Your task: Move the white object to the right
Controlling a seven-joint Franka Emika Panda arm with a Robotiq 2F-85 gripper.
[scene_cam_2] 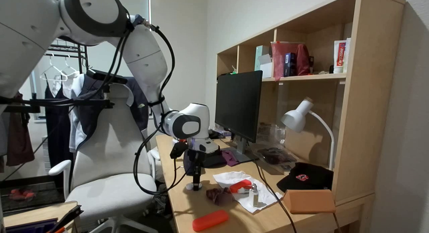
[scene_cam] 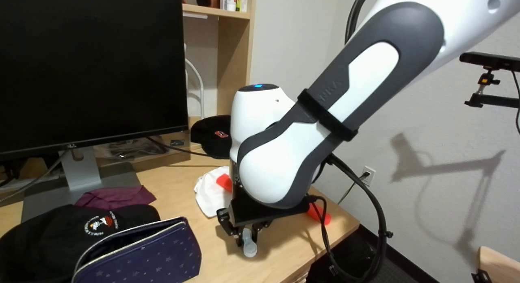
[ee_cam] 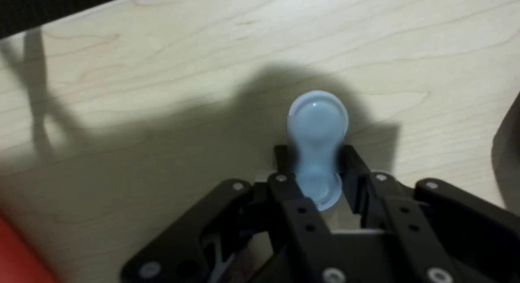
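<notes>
Fingers (ee_cam: 353, 173) pinch the white object (ee_cam: 318, 149) by its waist; gripper (scene_cam: 247, 237) points down, lower centre of an exterior view. Arm (scene_cam: 345, 104) slants there from upper right.

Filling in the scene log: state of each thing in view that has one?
pincer: closed on the white object
white object: held at its narrow middle
starred pouch: unzipped, mouth open
monitor: screen black
desk lamp: looks unlit
white sheet: spread out, creased
</notes>
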